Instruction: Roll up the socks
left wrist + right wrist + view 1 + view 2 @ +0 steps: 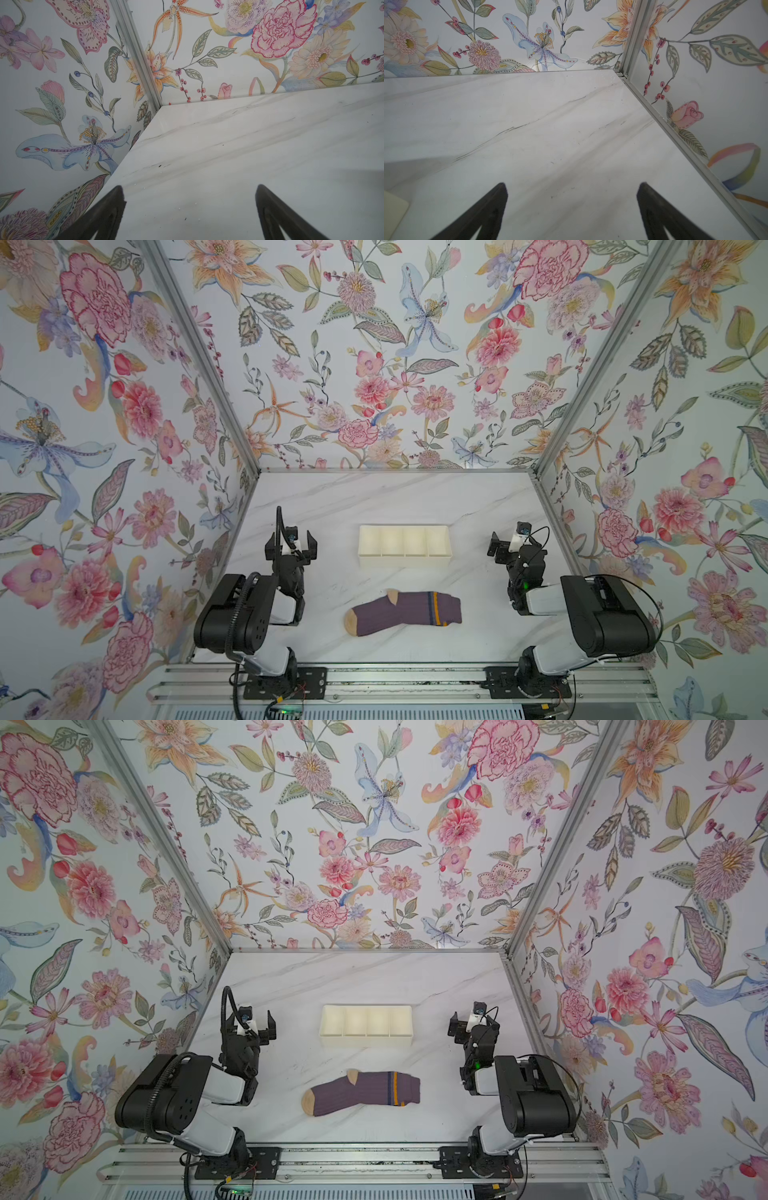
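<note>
Though walls (pixel 124 448) edge the table (pixel 374 497), socks (pixel 403 612) lie clear.

My left fingers (pixel 106 204) and right fingers (pixel 652 204) are cut off at the wrist views' edges — the cream tray (pixel 393 209) too, one corner showing; socks (pixel 403 613) stacked or single, I cannot tell.

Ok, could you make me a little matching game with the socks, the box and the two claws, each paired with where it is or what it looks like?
Things:
1. socks
2. box
3. left claw
4. right claw

Descriptions:
A. open, to the right of the box in both top views
B. cream, divided into compartments
C. purple with an orange stripe, lying flat and unrolled
D. open, to the left of the box in both top views

Pairs: 1-C, 2-B, 3-D, 4-A
</note>
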Available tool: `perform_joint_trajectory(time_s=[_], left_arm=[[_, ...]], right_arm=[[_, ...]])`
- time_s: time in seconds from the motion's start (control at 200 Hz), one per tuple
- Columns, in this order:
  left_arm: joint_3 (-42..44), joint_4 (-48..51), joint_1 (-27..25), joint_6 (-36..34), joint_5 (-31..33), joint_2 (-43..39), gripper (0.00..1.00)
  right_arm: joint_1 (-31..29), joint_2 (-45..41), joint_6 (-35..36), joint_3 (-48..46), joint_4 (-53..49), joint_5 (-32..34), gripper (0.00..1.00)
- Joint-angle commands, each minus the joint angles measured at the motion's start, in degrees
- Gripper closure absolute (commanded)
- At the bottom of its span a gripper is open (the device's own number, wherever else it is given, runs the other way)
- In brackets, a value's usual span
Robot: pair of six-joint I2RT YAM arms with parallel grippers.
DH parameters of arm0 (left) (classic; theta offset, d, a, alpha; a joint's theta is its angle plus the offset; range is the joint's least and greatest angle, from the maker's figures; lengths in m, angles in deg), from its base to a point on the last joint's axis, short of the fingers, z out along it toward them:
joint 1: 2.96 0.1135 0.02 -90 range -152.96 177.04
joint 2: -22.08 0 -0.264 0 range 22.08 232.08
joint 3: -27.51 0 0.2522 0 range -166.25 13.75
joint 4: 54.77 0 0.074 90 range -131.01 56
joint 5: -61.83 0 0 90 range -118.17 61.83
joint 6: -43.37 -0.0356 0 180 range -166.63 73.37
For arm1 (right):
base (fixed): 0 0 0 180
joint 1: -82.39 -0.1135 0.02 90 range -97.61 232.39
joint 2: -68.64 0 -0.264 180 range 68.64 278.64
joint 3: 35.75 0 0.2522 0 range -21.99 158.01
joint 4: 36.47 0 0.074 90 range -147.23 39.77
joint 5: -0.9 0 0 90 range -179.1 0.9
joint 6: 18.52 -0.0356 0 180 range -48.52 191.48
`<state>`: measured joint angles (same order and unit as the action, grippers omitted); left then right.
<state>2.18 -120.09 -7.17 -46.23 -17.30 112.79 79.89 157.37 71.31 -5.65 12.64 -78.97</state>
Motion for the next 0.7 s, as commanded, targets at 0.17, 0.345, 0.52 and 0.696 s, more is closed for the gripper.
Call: perform_joint_trajectory(time_s=[0.17, 0.345, 0.52, 0.696], left_arm=[[-0.65, -0.65, -0.45, -0.49, -0.50, -0.54, 0.01], [-0.86, -0.29, -0.36, -0.46, -0.73, -0.45, 0.01], [-0.80, -0.37, -0.36, -1.02, -2.65, -0.54, 0.01], [-0.84, -0.06, -0.27, -0.95, -3.00, -0.54, 0.01]], right_arm=[[0.04, 0.05, 0.78, -0.16, 1.87, 0.59, 0.01], [0.09, 0.04, 0.69, -0.10, 1.89, 0.52, 0.01], [0.04, -0.01, 0.69, -0.11, 1.82, 0.47, 0.01], [0.13, 0.00, 0.76, -0.17, 1.90, 0.50, 0.01]])
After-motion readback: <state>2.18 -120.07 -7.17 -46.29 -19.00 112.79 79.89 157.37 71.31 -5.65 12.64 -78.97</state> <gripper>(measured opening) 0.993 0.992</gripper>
